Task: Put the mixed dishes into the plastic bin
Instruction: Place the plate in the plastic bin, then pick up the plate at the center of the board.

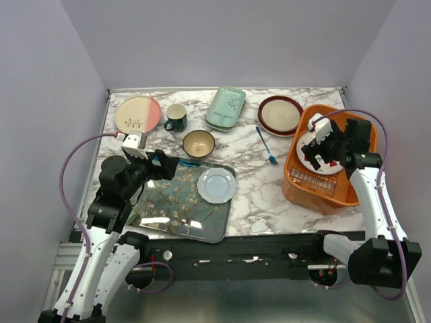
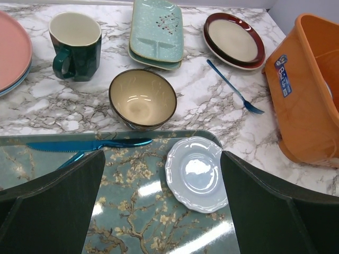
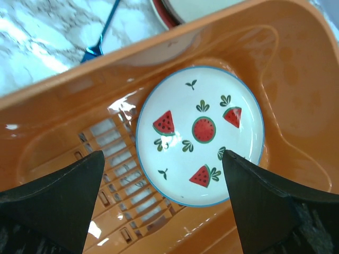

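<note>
Hanging wide open and empty, the right gripper [image 3: 162,156] half hides the watermelon plate [image 3: 201,132] lying in the orange bin [image 1: 316,195] at three o'clock, while the left gripper [image 2: 162,153], equally spread, hovers empty over the tray [image 2: 148,222].

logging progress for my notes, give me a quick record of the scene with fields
in bin: watermelon plate, flat in the orange bin
not yet binned: pink-and-cream plate, green mug, mint dish, brown bowl, red-rimmed plate
floral tray: holds pale blue plate, blue knife
left gripper: open, over the floral tray
right gripper: open, over the orange bin
</note>
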